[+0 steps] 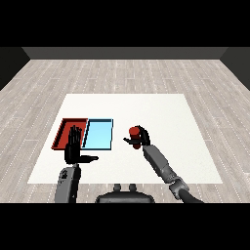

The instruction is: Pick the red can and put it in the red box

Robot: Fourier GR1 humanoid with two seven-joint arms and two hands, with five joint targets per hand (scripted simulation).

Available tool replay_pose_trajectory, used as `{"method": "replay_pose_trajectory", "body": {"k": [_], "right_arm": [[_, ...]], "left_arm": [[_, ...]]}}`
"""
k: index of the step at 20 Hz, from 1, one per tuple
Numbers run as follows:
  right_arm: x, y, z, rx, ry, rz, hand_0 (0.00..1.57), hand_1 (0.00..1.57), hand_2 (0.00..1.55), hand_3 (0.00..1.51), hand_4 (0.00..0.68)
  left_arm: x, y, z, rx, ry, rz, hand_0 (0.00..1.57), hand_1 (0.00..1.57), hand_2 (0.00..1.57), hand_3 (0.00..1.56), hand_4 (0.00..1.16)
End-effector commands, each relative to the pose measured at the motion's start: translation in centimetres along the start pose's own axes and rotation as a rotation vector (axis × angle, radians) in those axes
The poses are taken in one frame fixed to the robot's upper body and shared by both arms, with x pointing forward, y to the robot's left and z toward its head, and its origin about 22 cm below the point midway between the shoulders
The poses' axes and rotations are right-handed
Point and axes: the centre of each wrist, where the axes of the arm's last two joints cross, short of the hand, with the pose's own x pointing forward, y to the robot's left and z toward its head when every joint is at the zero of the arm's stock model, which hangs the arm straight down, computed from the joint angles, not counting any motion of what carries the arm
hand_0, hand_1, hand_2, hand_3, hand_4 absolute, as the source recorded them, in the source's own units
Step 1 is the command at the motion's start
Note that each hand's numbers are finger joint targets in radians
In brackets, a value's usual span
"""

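No text, label, brand, number or sign can be read anywhere: the can [134, 132], both trays and the table are all plain.

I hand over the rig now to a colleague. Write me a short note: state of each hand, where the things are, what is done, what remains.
Right hand: curled round the red can, to the right of both trays.
Left hand: open, holds nothing, fingers straight, in front of the red tray.
Light blue tray: lies between the red tray and the can.
Done: can grasped.
Left: carry the can leftwards past the light blue tray, set it in the red tray, release.
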Motion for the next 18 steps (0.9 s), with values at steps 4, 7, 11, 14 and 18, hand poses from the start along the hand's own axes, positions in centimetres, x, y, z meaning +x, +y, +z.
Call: {"method": "replay_pose_trajectory", "body": {"k": [4, 7, 11, 14, 18], "right_arm": [[3.5, -1.2, 0.2, -0.01, -0.145, -0.034, 1.55, 1.55, 1.46, 1.38, 0.581], [4.9, -0.4, -0.1, -0.022, -0.161, -0.039, 1.54, 1.54, 1.46, 1.38, 0.583], [7.4, -2.3, 3.1, -0.027, -0.268, -0.061, 1.54, 1.54, 1.47, 1.4, 0.617], [9.6, -2.7, 2.8, 0.002, -0.324, -0.058, 1.51, 1.51, 1.47, 1.41, 0.641], [10.7, -0.5, 2.2, -0.009, -0.368, -0.083, 1.48, 1.48, 1.44, 1.4, 0.631]], "left_arm": [[-0.3, 0.4, -0.4, -0.023, 0.01, 0.006, 0.0, 0.0, 0.0, 0.0, 0.0], [-0.7, 1.5, -0.1, -0.025, 0.007, -0.022, 0.0, 0.0, 0.0, 0.0, 0.0], [0.3, -1.9, -0.8, -0.083, -0.009, -0.013, 0.0, 0.0, 0.0, 0.0, 0.0], [0.2, -4.3, -1.2, -0.116, 0.03, 0.048, 0.0, 0.0, 0.0, 0.0, 0.0], [1.0, -7.6, -3.8, -0.177, 0.07, 0.006, 0.0, 0.0, 0.0, 0.0, 0.0]]}}
